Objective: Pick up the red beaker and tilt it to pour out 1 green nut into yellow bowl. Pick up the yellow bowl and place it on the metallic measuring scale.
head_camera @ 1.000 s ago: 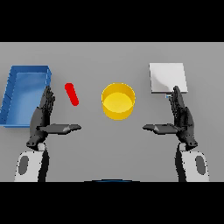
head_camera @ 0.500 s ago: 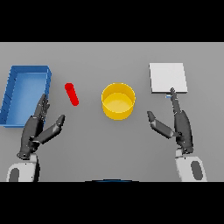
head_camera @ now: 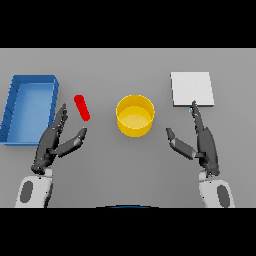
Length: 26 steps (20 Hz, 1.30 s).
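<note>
Nearest, the left hand (head_camera: 51, 145) and the right hand (head_camera: 202, 144) hover low over the grey counter (head_camera: 125, 175), both with fingers straight and spread and thumbs turned inward, holding nothing. Beyond them the red beaker (head_camera: 82, 107) stands upright just past the left fingertips, and the yellow bowl (head_camera: 135, 116) stands upright in the middle between the hands. Farther out, a blue tray (head_camera: 12, 107) sits at the left and the pale square scale (head_camera: 192, 88) at the right, just beyond the right fingertips.
</note>
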{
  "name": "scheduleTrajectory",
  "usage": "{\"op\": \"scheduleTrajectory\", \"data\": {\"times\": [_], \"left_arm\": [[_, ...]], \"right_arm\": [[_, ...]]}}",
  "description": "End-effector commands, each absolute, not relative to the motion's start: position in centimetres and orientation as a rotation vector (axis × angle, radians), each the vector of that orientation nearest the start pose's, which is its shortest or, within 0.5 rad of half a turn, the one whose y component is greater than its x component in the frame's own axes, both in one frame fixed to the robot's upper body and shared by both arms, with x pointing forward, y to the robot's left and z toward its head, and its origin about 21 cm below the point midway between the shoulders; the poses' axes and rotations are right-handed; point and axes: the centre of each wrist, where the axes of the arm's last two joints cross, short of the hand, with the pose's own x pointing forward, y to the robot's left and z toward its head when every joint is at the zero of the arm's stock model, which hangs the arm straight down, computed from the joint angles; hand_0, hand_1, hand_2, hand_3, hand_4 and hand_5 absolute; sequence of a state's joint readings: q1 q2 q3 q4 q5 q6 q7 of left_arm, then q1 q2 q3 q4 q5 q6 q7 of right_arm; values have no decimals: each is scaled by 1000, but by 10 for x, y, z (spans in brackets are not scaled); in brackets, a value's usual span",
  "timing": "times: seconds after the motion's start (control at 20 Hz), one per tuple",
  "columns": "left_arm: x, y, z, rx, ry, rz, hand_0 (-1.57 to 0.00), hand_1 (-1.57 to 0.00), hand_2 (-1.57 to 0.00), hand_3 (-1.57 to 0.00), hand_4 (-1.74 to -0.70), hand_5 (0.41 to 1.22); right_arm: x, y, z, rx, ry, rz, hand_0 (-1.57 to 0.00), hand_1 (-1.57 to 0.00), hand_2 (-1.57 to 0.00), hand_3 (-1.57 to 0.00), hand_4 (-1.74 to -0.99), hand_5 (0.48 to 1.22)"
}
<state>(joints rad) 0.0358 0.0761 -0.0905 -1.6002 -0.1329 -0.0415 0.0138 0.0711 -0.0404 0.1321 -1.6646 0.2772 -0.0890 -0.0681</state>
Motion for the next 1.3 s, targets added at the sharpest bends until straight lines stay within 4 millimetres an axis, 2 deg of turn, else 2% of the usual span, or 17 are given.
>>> {"op": "scheduleTrajectory", "data": {"times": [0.0, 0.25, 0.55, 1.0, 1.05, 1.25], "left_arm": [[247, 230, -5, 91, -1537, -264, 1, 1, 1, 1, -1219, 622], [275, 225, -14, 109, -1535, -278, 1, 1, 1, 1, -1248, 650], [306, 220, -20, 108, -1529, -291, 1, 1, 1, 1, -1280, 682], [335, 210, -22, 111, -1496, -320, 1, 1, 1, 1, -1289, 683], [338, 207, -20, 102, -1504, -320, 1, 1, 1, 1, -1289, 683], [344, 204, -22, 68, -1530, -302, 1, 1, 1, 1, -1329, 695]], "right_arm": [[227, -213, 7, -218, -1688, 259, 1, 1, 1, 1, -1246, 627], [227, -217, 6, -190, -1688, 249, 1, 1, 1, 1, -1280, 634], [228, -219, 9, -211, -1686, 251, 1, 1, 1, 1, -1266, 635], [226, -216, 6, -201, -1685, 248, 1, 1, 1, 1, -1268, 641], [231, -217, 12, -205, -1691, 239, 1, 1, 1, 1, -1265, 638], [226, -224, 10, -217, -1689, 250, 1, 1, 1, 1, -1264, 640]]}}
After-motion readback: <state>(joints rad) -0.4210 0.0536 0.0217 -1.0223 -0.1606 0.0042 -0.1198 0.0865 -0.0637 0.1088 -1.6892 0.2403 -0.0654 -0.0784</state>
